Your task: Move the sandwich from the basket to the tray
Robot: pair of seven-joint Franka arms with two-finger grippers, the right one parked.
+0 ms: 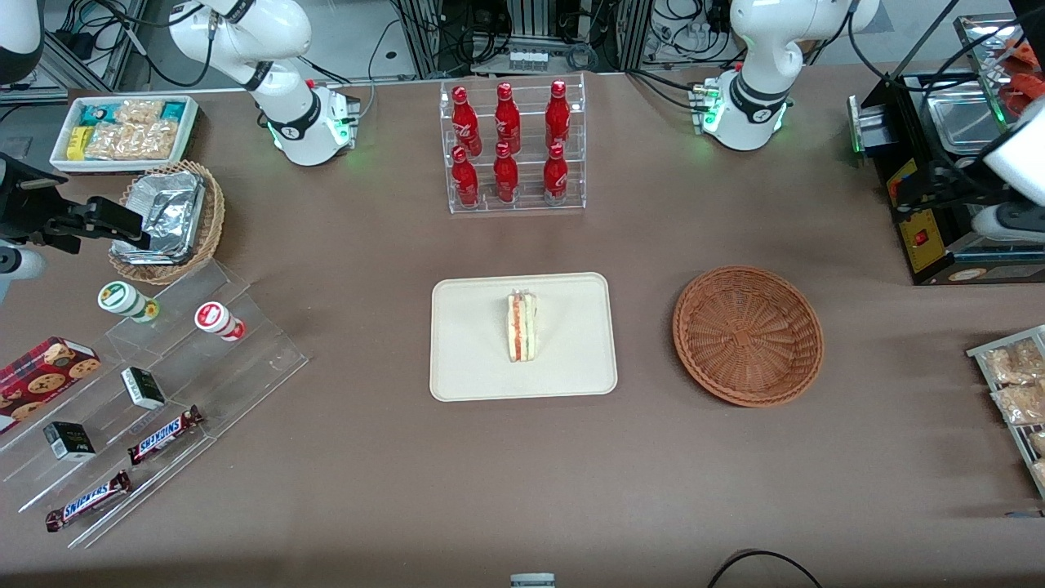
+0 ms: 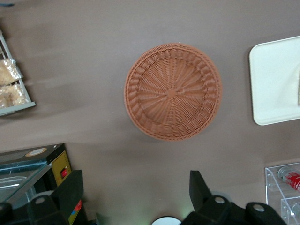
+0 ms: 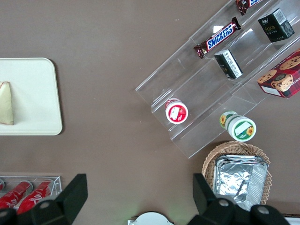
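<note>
Already the sandwich lies on the tray, its long axis running toward the front camera. The basket beside the tray sits empty. The gripper hangs back by the black oven, fingers apart, holding nothing.

SNICKERS readable on two candy bars on clear acrylic step shelf, toward parked arm's end of table; same word on bar in right wrist view. Small dark box reads roughly "Forte", unsure. Bottle labels, cup lids: unreadable.

Left arm's gripper above table near black oven.
</note>
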